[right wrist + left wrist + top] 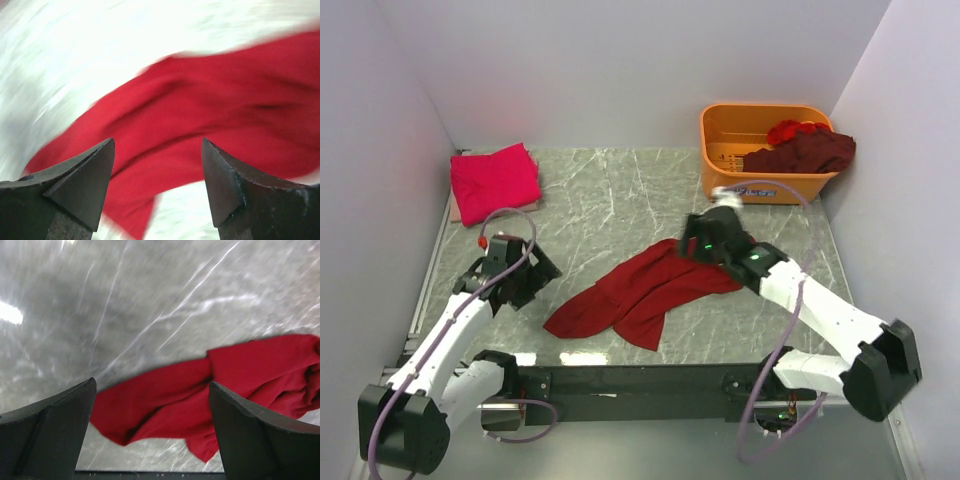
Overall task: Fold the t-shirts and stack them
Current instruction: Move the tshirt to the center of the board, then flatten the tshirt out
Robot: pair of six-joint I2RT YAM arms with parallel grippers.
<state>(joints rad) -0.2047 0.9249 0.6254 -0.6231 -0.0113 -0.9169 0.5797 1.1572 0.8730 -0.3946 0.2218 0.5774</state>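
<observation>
A crumpled red t-shirt lies in a long heap on the marble table, near the front middle. It also shows in the left wrist view and in the right wrist view. A folded pink-magenta t-shirt lies at the far left. Maroon and red t-shirts hang out of the orange basket. My left gripper is open and empty, left of the red shirt. My right gripper is open and empty, just above the shirt's right end.
The orange plastic basket stands at the back right corner. White walls close the table on three sides. A metal rail runs along the left edge. The black arm mount bar spans the near edge.
</observation>
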